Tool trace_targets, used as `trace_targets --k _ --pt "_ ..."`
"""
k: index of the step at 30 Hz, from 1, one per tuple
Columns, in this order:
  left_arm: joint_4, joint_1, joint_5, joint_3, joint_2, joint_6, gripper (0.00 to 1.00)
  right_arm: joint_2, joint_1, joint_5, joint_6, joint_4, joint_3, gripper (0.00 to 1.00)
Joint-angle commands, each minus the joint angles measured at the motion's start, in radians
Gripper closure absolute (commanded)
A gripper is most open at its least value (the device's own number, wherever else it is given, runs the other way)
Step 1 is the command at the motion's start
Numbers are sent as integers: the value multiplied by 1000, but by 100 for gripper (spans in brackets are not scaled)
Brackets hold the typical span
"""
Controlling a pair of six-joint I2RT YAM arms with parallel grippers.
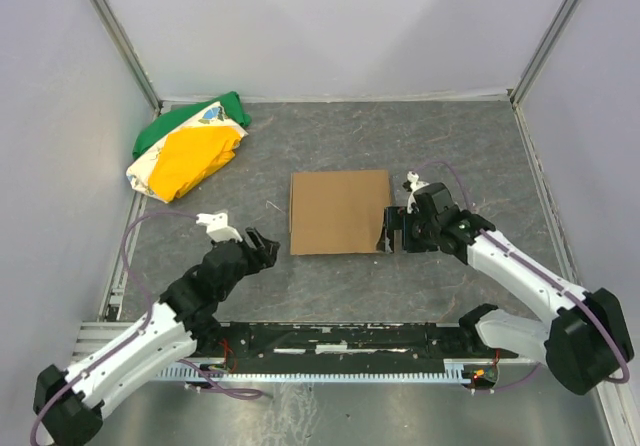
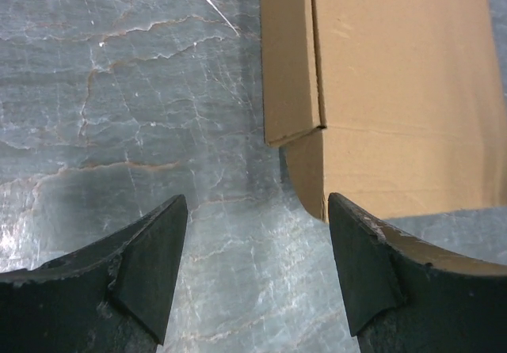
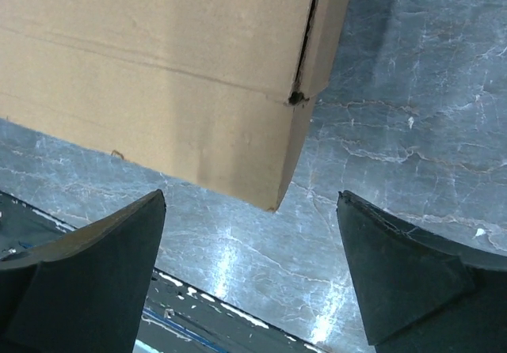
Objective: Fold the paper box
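Both grippers stand open and hold nothing. The left gripper (image 1: pixel 262 248) sits off the near left corner of the paper box (image 1: pixel 338 211), close but apart from it, with only bare table (image 1: pixel 330 136) between its spread jaws. The right gripper (image 1: pixel 393 228) is at the box's right edge, toward the near right corner, its jaws spread a little wider; whether a finger touches the cardboard there I cannot tell.

The paper box lies flat on the table as a compact closed rectangle, so the folding looks finished or nearly so. On the box's left side a narrow flap (image 2: pixel 289 60) hangs down with a rounded tab under its near end. On the box's right side a dark seam (image 3: pixel 305 52) shows a slight gap near the corner.

Nothing is pressing those folds, so corrugated board may spring back and lift the flap. A jaw this close to the right edge could catch the lip at the seam during any move away and peel it open or drag the light box askew; the left jaws could likewise clip the near left corner. A cloth bundle (image 1: pixel 188 151) lies well beyond the box's far left corner, clear of all this.
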Motion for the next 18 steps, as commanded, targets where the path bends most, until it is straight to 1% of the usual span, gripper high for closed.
trace_targets --k 1,3,4,7,10,13,15,18 --pt "272 -3 -110 94 202 1 22 88 -21 44 4 57 110 0" --pt "338 -2 -159 153 327 36 15 185 -38 46 -15 39 195 1" --pt "358 -2 -181 201 422 59 13 251 -43 59 -33 22 256 1" --pt "357 2 -204 315 616 124 12 382 -57 68 -54 6 377 1" --pt "375 12 -196 413 778 170 12 513 -73 52 -44 3 477 1" --pt "329 66 -154 517 933 159 12 626 -77 76 -38 -40 569 1" --pt "314 109 -122 555 1007 155 12 661 -76 82 -36 -33 586 1" --pt "401 158 14 549 1075 146 13 695 -78 86 -43 -32 604 1"
